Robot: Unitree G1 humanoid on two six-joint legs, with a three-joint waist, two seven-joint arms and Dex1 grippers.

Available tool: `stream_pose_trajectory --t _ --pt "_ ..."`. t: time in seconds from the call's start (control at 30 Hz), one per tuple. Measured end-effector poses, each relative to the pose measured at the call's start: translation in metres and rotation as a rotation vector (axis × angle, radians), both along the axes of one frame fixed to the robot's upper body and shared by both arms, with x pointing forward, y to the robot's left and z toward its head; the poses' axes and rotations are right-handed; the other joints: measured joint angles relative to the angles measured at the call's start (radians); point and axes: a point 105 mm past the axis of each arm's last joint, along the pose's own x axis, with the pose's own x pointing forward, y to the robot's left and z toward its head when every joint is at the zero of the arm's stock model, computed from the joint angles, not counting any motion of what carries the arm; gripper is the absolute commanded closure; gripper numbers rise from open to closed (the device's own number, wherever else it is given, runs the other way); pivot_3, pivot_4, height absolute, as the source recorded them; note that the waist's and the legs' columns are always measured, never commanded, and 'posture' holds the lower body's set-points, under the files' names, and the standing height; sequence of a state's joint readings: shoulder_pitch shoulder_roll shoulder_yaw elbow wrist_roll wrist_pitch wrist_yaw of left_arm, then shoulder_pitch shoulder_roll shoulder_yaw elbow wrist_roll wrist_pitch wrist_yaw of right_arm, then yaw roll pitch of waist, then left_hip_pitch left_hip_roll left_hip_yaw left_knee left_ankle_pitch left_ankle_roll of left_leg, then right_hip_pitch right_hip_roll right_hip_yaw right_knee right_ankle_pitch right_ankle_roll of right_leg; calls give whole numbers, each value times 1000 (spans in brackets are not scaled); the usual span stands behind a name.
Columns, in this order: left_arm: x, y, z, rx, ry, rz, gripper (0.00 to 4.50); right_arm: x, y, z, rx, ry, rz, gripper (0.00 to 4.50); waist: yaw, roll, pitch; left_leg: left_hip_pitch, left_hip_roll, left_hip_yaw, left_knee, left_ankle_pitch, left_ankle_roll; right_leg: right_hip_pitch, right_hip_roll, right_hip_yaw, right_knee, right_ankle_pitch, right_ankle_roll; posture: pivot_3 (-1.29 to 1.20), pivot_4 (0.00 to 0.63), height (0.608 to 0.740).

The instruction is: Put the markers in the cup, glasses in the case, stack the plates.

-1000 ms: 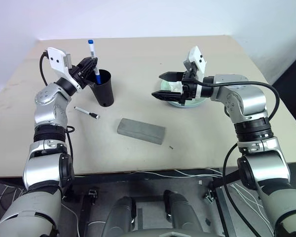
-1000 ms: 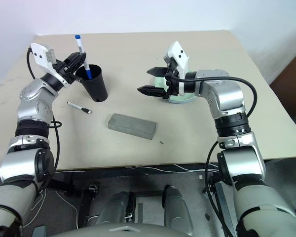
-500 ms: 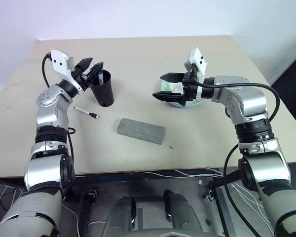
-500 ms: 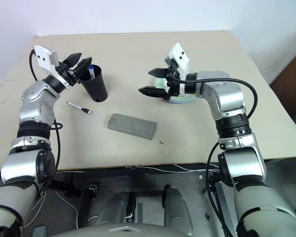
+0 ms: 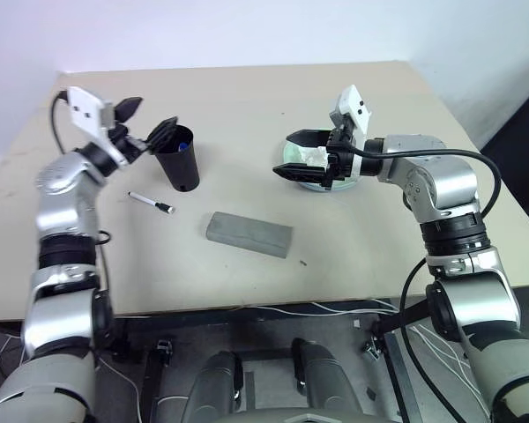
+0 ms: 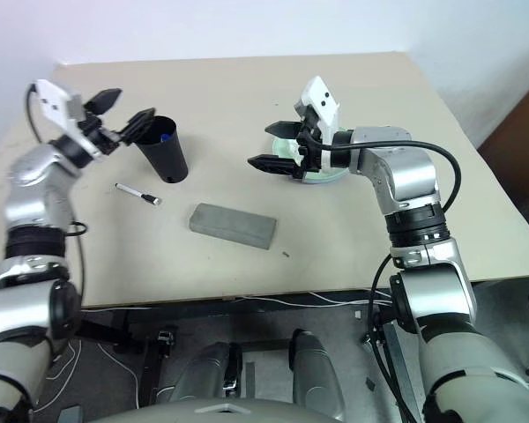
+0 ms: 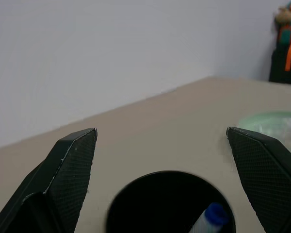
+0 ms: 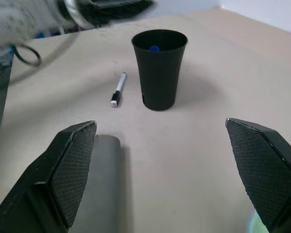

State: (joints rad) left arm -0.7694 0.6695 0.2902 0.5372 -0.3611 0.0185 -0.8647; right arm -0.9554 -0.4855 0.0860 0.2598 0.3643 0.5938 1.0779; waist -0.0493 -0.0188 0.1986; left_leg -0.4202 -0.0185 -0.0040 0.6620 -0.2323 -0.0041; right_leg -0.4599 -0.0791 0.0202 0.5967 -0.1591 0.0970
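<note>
Grey oblong case (image 5: 249,233) with its lid down lies nearest the table's (image 5: 353,256) front edge, a little left of centre. Beyond it, toward the left edge, the black-capped white marker (image 5: 151,203) rests flat on the beige tabletop, just in front of the tall matte black plastic cup (image 5: 178,159). The blue-capped marker (image 7: 209,217) stands inside that cup, its cap below the rim. The left gripper (image 5: 147,119) hangs beside the cup's rim toward the left edge, fingers spread wide and grasping nothing. Right of centre, the right gripper (image 5: 293,152) hovers with fingers fully apart and empty, pointing leftward in front of the pale mint green plate (image 5: 335,183), where crumpled white tissue (image 5: 314,157) sits. A blue rim shows under the green plate; the glasses cannot be made out. One marker appears done; the other remains. Risk ahead: the light, tapered cup could tip if the left fingers clip its rim while reaching for the marker lying just beside its base.
</note>
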Motion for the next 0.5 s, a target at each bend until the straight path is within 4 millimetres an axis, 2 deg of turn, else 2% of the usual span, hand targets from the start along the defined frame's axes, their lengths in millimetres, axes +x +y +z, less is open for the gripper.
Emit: stream_pose_trajectory --t 0.1,0.17,0.33,0.43,0.5 --pt "-23 19 9 79 -22 18 27 -3 2 1 10 5 31 0 5 0 0 0 2 0 0 0 0 1 -1 0 0 0 0 0 150 733" --pt "-36 30 9 130 7 21 27 -7 2 1 17 13 63 0 5 0 0 0 2 1 0 0 0 1 -1 0 -1 -1 -3 0 150 733" --pt "-61 51 -7 276 139 -12 27 -12 6 4 36 21 114 0 7 0 0 0 2 1 1 0 0 1 -2 0 -2 -2 -5 0 150 733" --pt "-67 51 -16 404 212 -51 27 -13 7 4 37 23 124 0 10 0 0 -1 2 0 1 0 0 1 -2 -1 -3 -3 -5 0 150 733" --pt "-67 45 -30 457 262 -114 27 -13 8 3 37 22 124 0 9 0 0 -1 2 1 1 0 0 0 -2 -1 -3 -3 -5 0 150 733"
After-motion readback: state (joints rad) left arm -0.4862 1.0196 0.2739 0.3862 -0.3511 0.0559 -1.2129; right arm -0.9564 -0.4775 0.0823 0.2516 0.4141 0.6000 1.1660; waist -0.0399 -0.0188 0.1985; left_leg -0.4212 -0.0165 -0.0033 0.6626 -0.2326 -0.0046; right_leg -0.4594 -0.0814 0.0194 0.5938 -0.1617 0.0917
